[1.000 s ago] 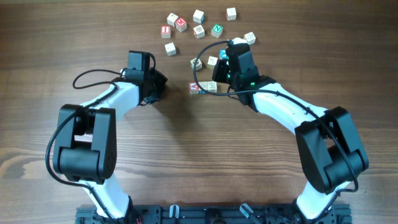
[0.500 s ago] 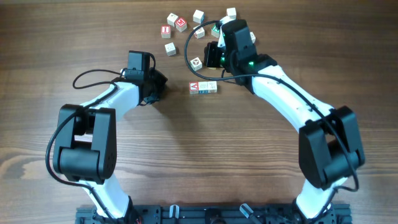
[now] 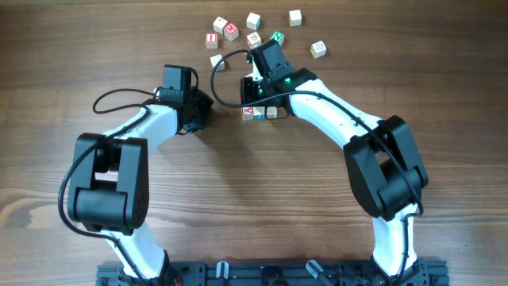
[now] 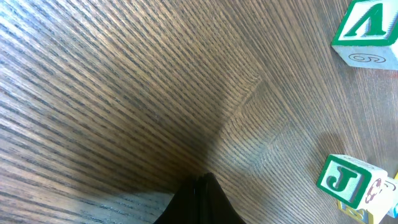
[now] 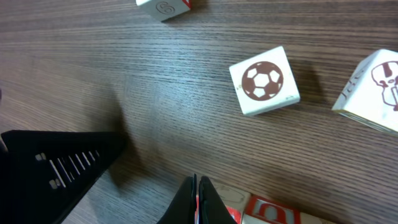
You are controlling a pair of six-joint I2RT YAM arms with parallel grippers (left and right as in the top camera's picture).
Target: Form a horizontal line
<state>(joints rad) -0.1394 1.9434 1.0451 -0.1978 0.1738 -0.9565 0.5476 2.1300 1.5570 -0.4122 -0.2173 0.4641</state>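
The horizontal line is a short row of small wooden letter cubes (image 3: 260, 114) at the table's middle, with a red-lettered cube (image 3: 248, 112) at its left end. My right gripper (image 3: 254, 89) is shut and empty, and hovers just behind the row, partly covering it. In the right wrist view the shut tips (image 5: 198, 185) hang over the row's red-lettered cubes (image 5: 268, 211) at the bottom edge. My left gripper (image 3: 202, 107) is shut and empty, left of the row. In its wrist view (image 4: 202, 182) it is low over bare wood.
Several loose letter cubes lie at the back (image 3: 231, 32), one far right (image 3: 318, 49). A soccer-ball cube (image 5: 264, 81) and a violin cube (image 5: 373, 90) lie beyond the right gripper. Green-lettered cubes A (image 4: 367, 31) and J (image 4: 348, 180) show to the left gripper's right.
My right arm has swung left from the loose cubes at the back right to just behind the row. The left arm has not moved.
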